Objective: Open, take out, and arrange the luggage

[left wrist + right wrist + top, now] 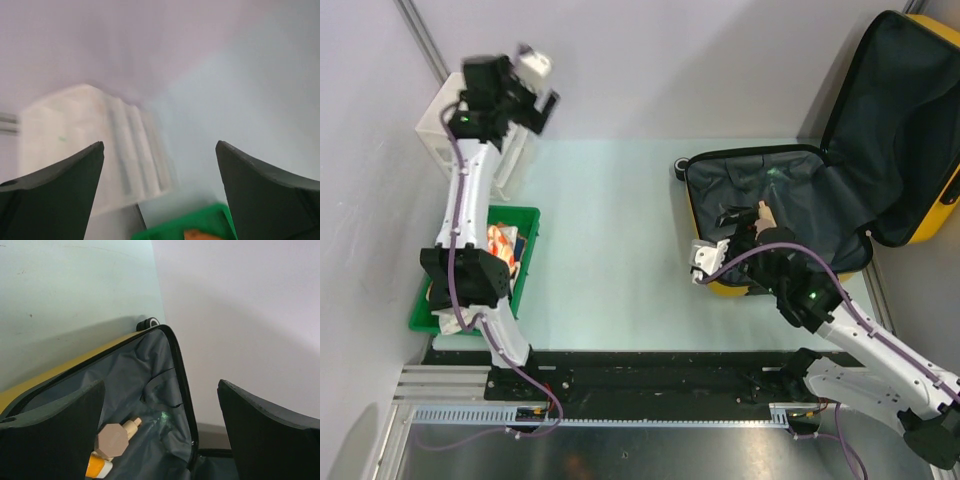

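One piece of luggage (820,190) lies open at the 3 o'clock side of the bench (610,230), with its lid (900,120) propped up toward 1 o'clock. Its black lining holds a bottle (114,440) with a tan six-sided cap and an orange body, lying near the middle. The right claw (160,385) hangs over the luggage, spread wide with nothing in it, and the right arm is bent in from 5 o'clock. At 8 o'clock a green tray (525,262) holds orange-and-white packets (502,243). At 10 o'clock stands a white drawer unit (435,120). The left arm stretches up toward it, and the left claw (160,145) above it is wide apart and empty.
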Motion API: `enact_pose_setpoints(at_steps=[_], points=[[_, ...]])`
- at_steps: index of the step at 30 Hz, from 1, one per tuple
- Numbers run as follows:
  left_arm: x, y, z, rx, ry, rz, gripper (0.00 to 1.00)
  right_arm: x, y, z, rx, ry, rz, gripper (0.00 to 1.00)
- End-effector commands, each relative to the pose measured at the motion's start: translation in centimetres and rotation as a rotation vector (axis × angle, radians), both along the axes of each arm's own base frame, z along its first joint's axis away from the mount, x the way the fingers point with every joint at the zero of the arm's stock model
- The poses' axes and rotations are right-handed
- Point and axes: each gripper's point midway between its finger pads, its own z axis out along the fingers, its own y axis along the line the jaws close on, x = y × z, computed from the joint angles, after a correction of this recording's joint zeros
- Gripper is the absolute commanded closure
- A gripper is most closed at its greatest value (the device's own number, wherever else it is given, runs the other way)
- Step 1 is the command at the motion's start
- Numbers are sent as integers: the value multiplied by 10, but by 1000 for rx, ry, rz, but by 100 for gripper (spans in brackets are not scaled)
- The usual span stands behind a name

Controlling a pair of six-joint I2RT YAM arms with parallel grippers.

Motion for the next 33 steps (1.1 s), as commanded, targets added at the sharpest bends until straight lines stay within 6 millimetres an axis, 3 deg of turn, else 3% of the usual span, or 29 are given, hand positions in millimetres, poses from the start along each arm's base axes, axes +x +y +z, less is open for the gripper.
enact_pose_setpoints(at_steps=[1,4,6,9,14,18,22,29,33], points=[[35,36,55,-350,-87,162,3,9,-6,11,102,21,-82,0],[51,67,69,-477,-130,261,5,7,-9,6,132,70,-110,0],[54,79,65,-536,-119,303,8,6,-11,3,146,95,-123,0],[59,97,44,-515,-92,320,10,6,-15,2,159,112,-138,0],[65,133,-6,-434,-19,370,16,5,-18,-2,158,131,-142,0],[65,149,-41,-379,40,415,18,3,-18,-4,155,139,-136,0],[71,153,-69,-345,84,404,20,3,-17,-4,146,135,-129,0],[67,135,-94,-329,151,343,32,3,-18,-4,143,132,-128,0],[69,123,-103,-322,172,318,49,4,-17,-2,140,124,-122,0]])
